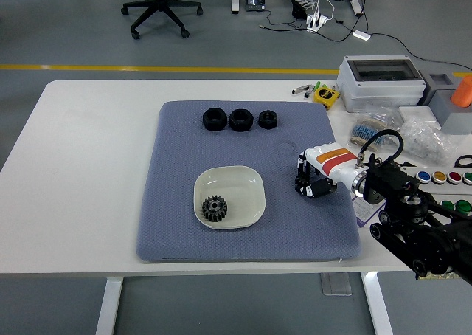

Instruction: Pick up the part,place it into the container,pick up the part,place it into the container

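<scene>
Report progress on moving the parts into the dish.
Done: one black gear lies in the white dish. In hand: no firm grip I can confirm yet; the right hand sits over the blue mat right of the dish, fingers curled, with a small black gear visible between them. Left: three black nuts lie in a row at the mat's far edge, untouched. The left arm is out of view.
</scene>
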Available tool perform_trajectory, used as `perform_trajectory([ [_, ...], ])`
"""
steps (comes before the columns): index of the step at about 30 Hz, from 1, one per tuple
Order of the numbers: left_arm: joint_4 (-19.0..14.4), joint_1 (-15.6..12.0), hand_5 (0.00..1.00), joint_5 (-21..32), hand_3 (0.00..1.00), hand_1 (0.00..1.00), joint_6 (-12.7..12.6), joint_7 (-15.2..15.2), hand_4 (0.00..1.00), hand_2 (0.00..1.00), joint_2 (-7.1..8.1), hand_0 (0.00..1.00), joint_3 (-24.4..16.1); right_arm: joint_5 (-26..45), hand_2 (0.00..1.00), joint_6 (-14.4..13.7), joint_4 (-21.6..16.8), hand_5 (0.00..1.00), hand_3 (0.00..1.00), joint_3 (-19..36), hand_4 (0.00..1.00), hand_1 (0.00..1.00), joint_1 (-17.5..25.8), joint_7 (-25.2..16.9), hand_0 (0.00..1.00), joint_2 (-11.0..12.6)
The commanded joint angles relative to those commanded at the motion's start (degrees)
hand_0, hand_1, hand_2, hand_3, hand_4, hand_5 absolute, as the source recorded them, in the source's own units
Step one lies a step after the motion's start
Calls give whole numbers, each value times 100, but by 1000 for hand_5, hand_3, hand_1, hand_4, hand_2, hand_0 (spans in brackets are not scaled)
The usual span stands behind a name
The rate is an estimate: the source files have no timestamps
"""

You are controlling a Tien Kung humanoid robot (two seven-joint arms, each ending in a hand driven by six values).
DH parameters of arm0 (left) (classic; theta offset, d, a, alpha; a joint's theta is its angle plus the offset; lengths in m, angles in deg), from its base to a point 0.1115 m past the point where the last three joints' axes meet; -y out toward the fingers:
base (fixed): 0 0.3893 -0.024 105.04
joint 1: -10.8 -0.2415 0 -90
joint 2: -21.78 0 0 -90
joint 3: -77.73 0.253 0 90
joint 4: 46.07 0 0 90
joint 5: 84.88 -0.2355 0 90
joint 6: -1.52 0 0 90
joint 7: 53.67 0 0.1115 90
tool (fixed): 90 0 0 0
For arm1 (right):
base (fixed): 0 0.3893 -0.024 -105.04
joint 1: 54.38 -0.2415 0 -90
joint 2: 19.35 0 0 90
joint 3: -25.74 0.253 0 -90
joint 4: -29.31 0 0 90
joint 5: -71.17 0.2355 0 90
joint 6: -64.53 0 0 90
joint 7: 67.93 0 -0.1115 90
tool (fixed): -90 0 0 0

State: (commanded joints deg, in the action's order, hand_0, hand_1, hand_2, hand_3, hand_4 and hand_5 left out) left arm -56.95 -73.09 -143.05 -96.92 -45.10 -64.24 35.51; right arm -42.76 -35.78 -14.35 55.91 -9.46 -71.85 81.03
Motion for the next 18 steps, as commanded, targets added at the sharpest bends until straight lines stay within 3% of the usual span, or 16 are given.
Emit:
perform_trajectory([
  [2, 0, 0, 614, 2, 581, 697, 1, 0, 641, 651, 1, 743, 1, 11, 415, 17, -1, 298, 454, -5, 829, 298, -2, -3, 134, 2],
  [3, 0, -2, 613, 5, 581, 697, 1, 0, 640, 651, 2, 743, 2, 17, 322, 31, 3, 314, 369, -11, 766, 235, 0, -4, 70, 1],
  [18, -3, -24, 614, -80, 581, 696, 11, 19, 640, 650, 1, 743, -48, 23, 275, 59, -68, 324, 331, 18, 757, 169, 34, -3, 2, 26],
])
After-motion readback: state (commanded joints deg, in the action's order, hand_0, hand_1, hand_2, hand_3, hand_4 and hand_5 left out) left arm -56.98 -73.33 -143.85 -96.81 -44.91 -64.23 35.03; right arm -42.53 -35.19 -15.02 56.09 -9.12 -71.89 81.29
